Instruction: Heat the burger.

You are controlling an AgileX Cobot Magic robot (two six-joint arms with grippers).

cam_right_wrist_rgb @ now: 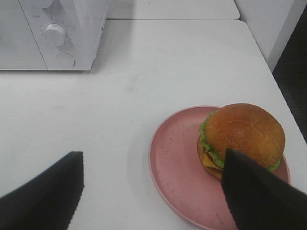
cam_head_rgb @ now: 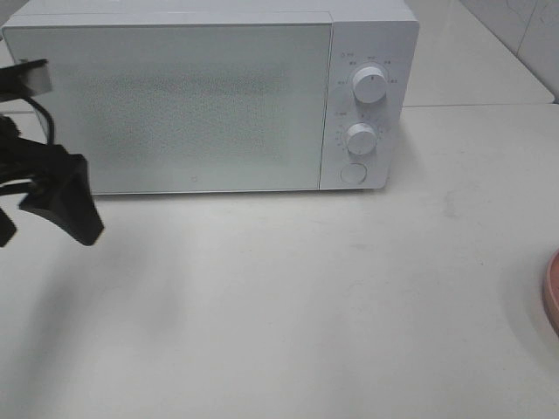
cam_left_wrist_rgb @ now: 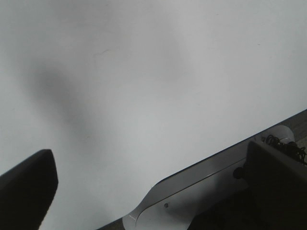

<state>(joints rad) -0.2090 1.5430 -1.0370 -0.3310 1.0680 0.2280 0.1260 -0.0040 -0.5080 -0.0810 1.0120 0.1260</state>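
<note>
The burger [cam_right_wrist_rgb: 242,134], with a golden-brown bun, green lettuce and yellow cheese, sits on a pink plate [cam_right_wrist_rgb: 177,172] in the right wrist view. My right gripper [cam_right_wrist_rgb: 151,160] hovers above the plate, open and empty; one dark finger [cam_right_wrist_rgb: 256,196] overlaps the burger's near side in the picture. The white microwave [cam_head_rgb: 175,105] stands at the back of the table with its door closed. My left gripper [cam_head_rgb: 35,214] hangs open and empty at the far left, in front of the microwave's left corner. In the exterior high view the burger is out of view.
Two knobs [cam_head_rgb: 370,85] and a round button [cam_head_rgb: 353,172] sit on the microwave's right panel. Only a sliver of the pink plate [cam_head_rgb: 552,301] shows at the right edge. The left wrist view shows bare white table [cam_left_wrist_rgb: 144,86] and its edge.
</note>
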